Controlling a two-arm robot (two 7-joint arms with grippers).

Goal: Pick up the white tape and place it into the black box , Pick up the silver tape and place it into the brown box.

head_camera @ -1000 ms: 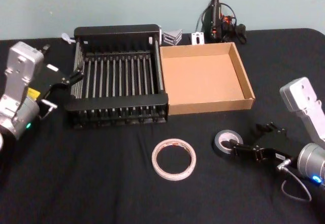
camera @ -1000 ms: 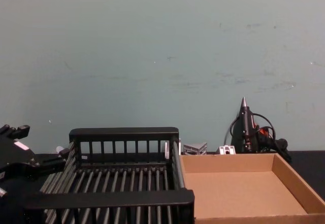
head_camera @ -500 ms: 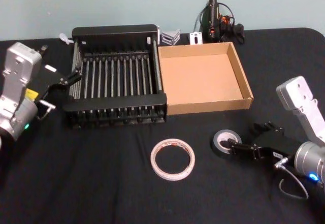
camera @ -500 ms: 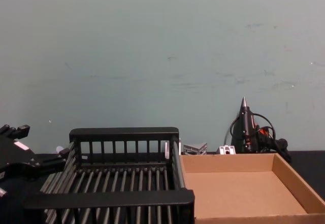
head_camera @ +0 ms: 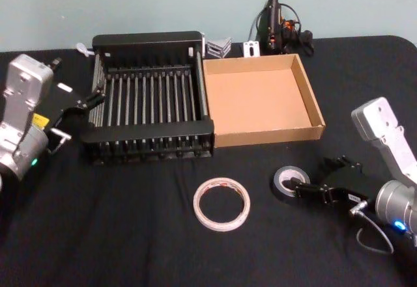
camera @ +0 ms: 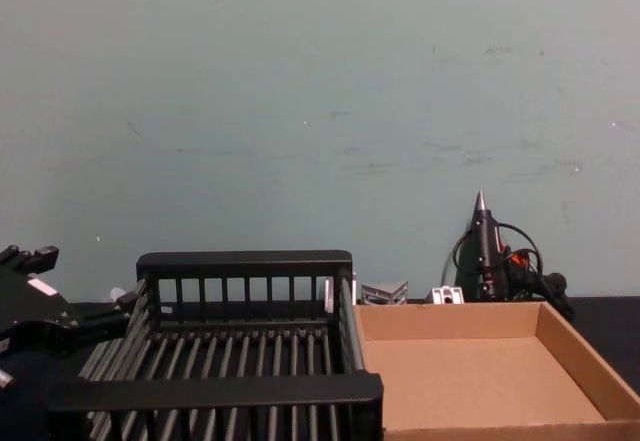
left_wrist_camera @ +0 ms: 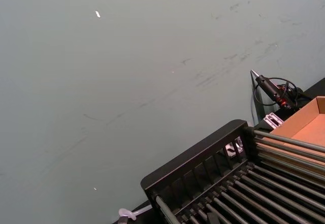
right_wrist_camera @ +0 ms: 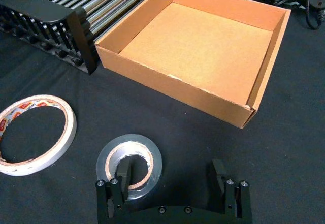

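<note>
Jaws of right gripper (right_wrist_camera: 172,176) spread wide, one finger inside silver tape (right_wrist_camera: 130,165) core, near brown box (right_wrist_camera: 198,46). Roll looks stiff, light; pinch its wall. Left gripper (head_camera: 91,98) parked, jaws unclear.

I see even, soft overhead light, no hard shadows; the black table (head_camera: 130,235) swallows detail; faint glare on the silver tape (right_wrist_camera: 129,165); head view slightly soft.
</note>
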